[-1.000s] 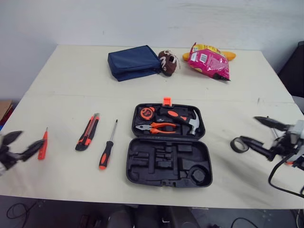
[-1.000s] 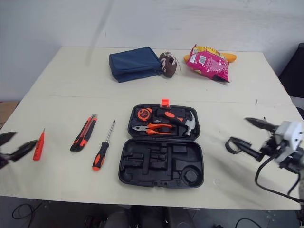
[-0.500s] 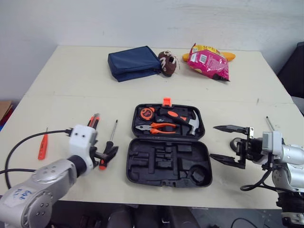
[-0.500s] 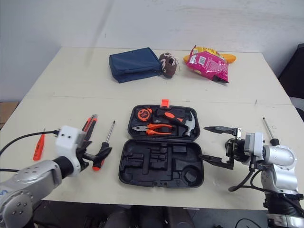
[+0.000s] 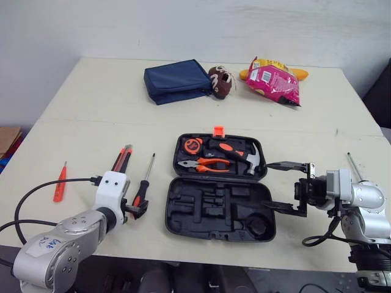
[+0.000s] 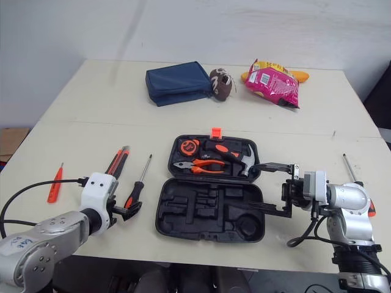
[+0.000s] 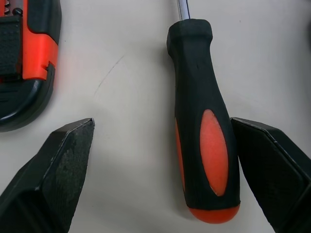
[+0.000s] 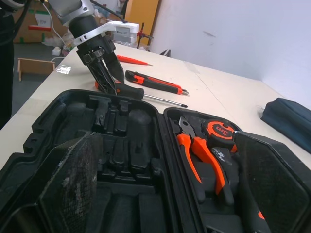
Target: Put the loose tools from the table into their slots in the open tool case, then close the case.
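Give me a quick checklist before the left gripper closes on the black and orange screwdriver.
1. Left gripper open: ok.
2. Screwdriver handle between its fingers: ok, but close against one finger.
3. Utility knife outside the grip: ok.
4. Tool case open: ok.
5. Screwdriver's slot identified: cannot tell.
6. Right gripper clear of the case: not ok, open over its right edge.
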